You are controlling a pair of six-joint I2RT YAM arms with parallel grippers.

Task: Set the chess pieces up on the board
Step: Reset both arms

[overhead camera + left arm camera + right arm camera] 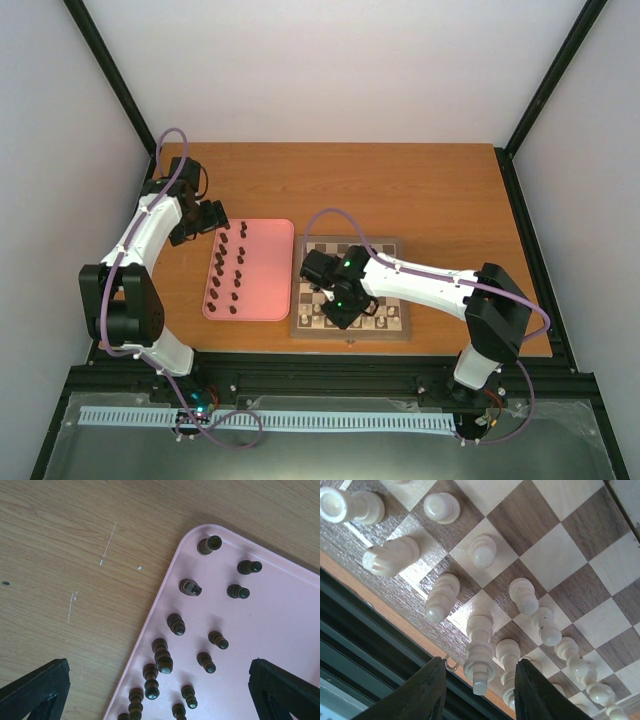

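Observation:
The board (390, 241) lies right of centre, with cream chess pieces (483, 551) standing in rows along its near side. My right gripper (480, 662) hangs over the board's near edge, open. Its fingers (432, 690) straddle a tall cream piece (480, 630) that stands on its square, with a gap on each side. Dark brown chess pieces (163, 656) stand on a pink tray (280, 615) to the left of the board. My left gripper (159, 672) hovers open above the tray's far left corner and holds nothing.
The pink tray (265, 270) sits right beside the board's left rim. Bare wooden table (75, 555) lies left of and behind the tray. The table's front edge and a black rail (365, 645) run just past the board's near rim.

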